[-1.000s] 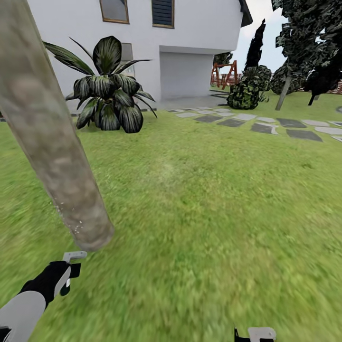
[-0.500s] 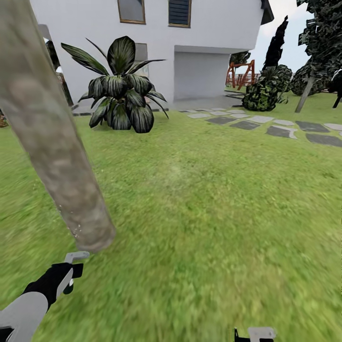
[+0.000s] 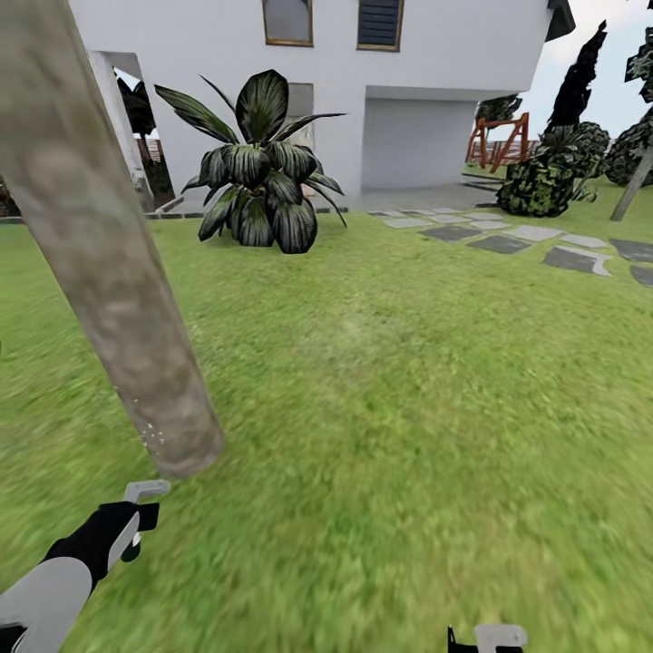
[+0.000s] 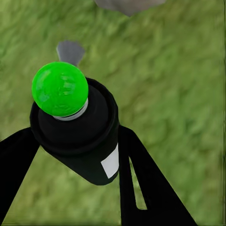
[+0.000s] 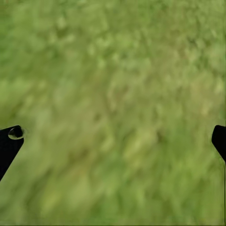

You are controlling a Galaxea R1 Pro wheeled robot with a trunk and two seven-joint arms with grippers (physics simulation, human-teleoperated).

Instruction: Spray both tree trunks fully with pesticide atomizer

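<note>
Green lawn (image 3: 390,435) stretches up to a white house (image 3: 426,82), with a big dark-leaved plant (image 3: 263,172) and grey stepping stones (image 3: 508,240) before it. Close at the left a thick, pale mottled tree trunk (image 3: 100,254) leans across the view, with a few whitish specks of pesticide (image 3: 150,433) near its foot.

Low down, the left arm reaches forward, its left gripper (image 3: 134,517) just short of the trunk's base. Seen from that wrist, its black fingers (image 4: 141,183) are clamped on a black sprayer (image 4: 80,136) with a green ball on top.

Barely the tip of the right gripper (image 3: 485,638) shows at the bottom edge; from its wrist the fingertips (image 5: 9,141) stand wide apart over blurred grass, holding nothing.
</note>
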